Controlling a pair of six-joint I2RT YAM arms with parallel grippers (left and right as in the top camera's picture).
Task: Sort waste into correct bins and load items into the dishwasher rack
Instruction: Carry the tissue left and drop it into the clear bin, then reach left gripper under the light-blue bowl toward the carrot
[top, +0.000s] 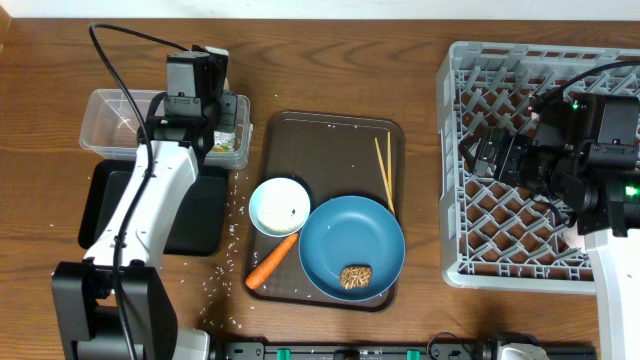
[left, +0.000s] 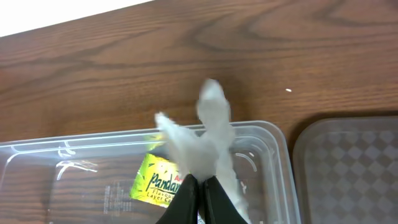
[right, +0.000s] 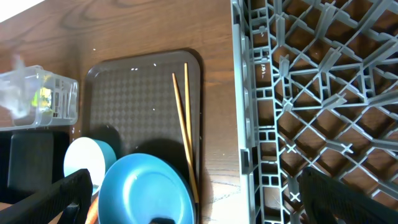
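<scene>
My left gripper (left: 200, 186) is shut on the crumpled white tissue (left: 208, 134) and holds it over the right end of the clear tub (left: 37, 171). The yellow-green wrapper (left: 155, 179) lies inside the tub. In the overhead view this gripper (top: 226, 112) is above the tub (top: 110, 120), with the black tray (top: 95, 205) in front of it. My right gripper (top: 492, 152) is open and empty above the grey rack (top: 462, 110). The carrot (top: 272, 260), white bowl (top: 279, 205), blue dish (top: 345, 235) holding the brown food piece (top: 355, 275), and chopsticks (top: 384, 170) lie on the brown tray. The cups are out of view.
The brown serving tray (top: 325, 135) sits between the bins and the rack. Loose rice grains (top: 232, 228) are scattered on the table by its left edge. The right wrist view shows the rack (right: 311, 81), chopsticks (right: 181, 118) and blue dish (right: 146, 190).
</scene>
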